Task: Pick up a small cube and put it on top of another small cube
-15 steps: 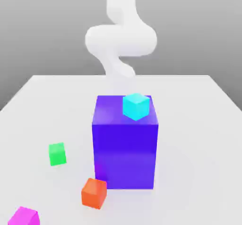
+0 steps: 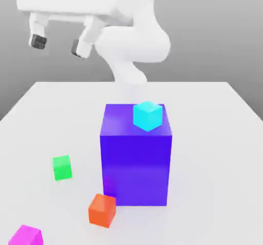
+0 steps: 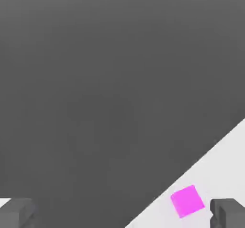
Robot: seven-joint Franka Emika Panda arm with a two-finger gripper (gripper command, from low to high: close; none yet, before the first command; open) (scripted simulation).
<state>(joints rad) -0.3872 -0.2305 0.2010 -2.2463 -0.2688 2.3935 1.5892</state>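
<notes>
Leftmost in the exterior view, the pink cube (image 2: 25, 236) sits at the table's (image 2: 215, 136) near corner, the gripper (image 2: 59, 43) high above with fingers spread and empty. Next come the green cube (image 2: 62, 167), then the orange cube (image 2: 101, 210) beside the purple block (image 2: 136, 162), which carries the cyan cube (image 2: 148, 115).

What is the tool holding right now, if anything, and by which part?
Nothing. The tool hangs open high above the table, with no cube between its fingers. The magenta cube sits on the table.
</notes>
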